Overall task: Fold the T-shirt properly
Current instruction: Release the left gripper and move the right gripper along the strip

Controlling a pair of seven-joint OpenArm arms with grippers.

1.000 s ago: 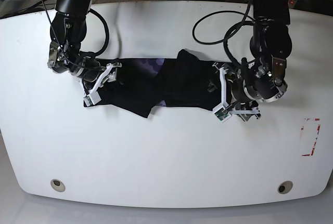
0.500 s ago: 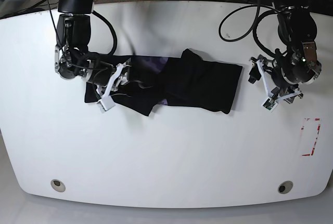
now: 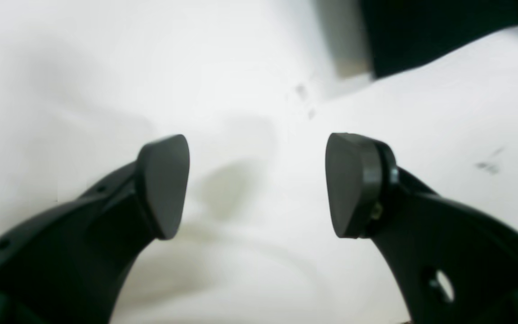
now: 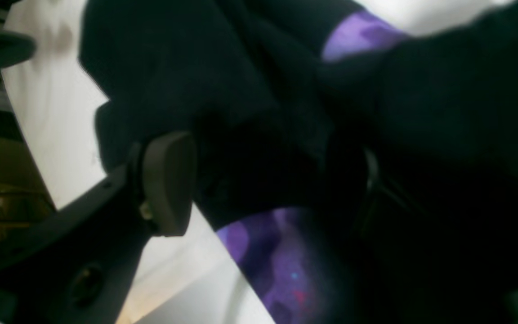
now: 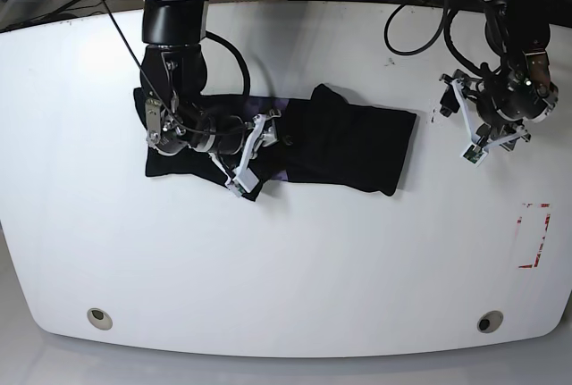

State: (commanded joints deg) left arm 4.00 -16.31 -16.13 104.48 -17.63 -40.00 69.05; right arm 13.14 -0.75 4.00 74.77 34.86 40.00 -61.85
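The black T-shirt [image 5: 349, 148] lies bunched in a long band across the middle of the white table [image 5: 295, 269]. Purple print [image 4: 277, 261] peeks out between its folds. My right gripper [image 5: 253, 151] sits low over the band's middle. It is open, with dark cloth [image 4: 259, 171] bulging between its spread jaws; one pad [image 4: 169, 180] shows clearly, the other is lost in the dark. My left gripper [image 5: 458, 124] hovers over bare table to the right of the shirt. It is open and empty [image 3: 256, 184], and a shirt corner [image 3: 421, 31] shows beyond it.
A red-outlined rectangle [image 5: 534, 235] is marked near the table's right edge. Two round holes [image 5: 99, 318] [image 5: 488, 322] sit near the front edge. Black cables [image 5: 420, 19] hang at the back behind both arms.
My left gripper let go of the shirt's right edge and drew away to the right and back. My right gripper slid from the shirt's left end toward its middle.
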